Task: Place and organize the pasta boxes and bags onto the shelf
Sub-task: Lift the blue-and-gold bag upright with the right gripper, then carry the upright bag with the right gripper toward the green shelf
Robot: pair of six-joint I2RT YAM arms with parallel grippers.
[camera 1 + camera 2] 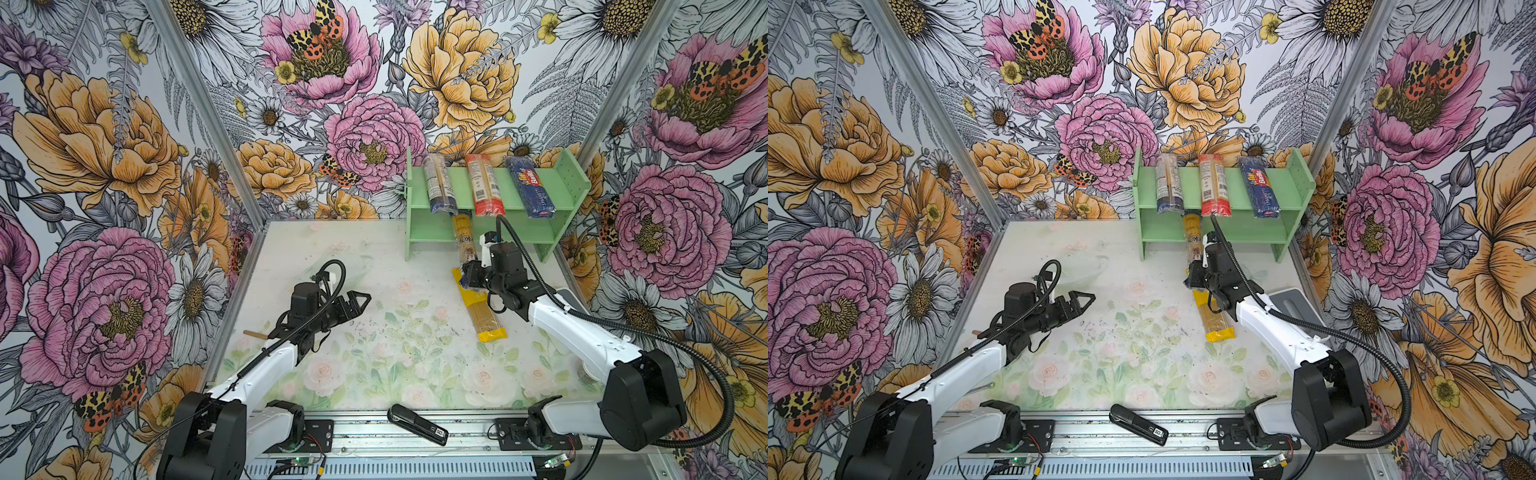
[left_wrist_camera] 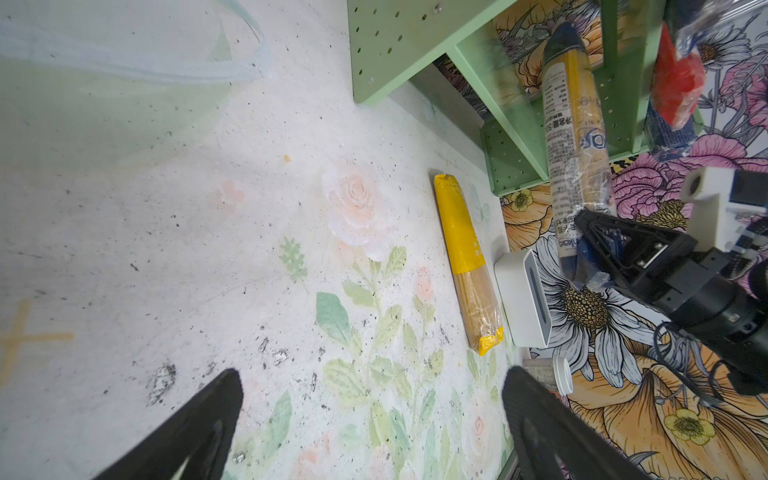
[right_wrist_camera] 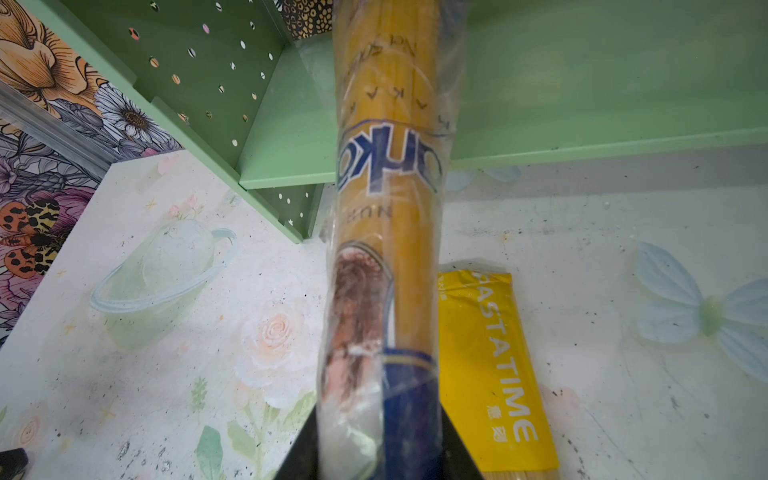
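The right end effector (image 1: 471, 275) is clamped on the near end of the blue-gold windowed pack (image 1: 462, 237). The pack's far end reaches under the top board of the shelf (image 1: 575, 178), over the left part of the lower tier. The step in hand looks like sliding this pack into that lower tier.

To do it well, the pack should travel straight along its own length. It should stay low enough to clear the top board and the pack ends overhanging it. It should also stay level, since a long thin bag held by one end is likely to droop. Whether its far tip rests on the lower board cannot be told. Release is best left until most of the pack lies on that board.

The yellow pack (image 1: 486, 320) lies on the tabletop (image 1: 374, 353) just under the right wrist, so the arm should avoid dragging it. On the top tier, side by side and spaced apart, lie the dark-blue labelled pack (image 1: 438, 185), the red-ended pack (image 1: 484, 187) and the Barilla pack (image 1: 534, 193). The left end effector (image 1: 360, 300) hangs over the tabletop's left half, jaws apart and empty.

The tabletop is pale, printed with faded roses and leaves and speckled with dark scuffs. A black stapler-like object (image 1: 417, 424) lies on the front rail, and a white-grey box (image 2: 523, 299) sits by the right wall. Bold flower wallpaper covers the three walls.
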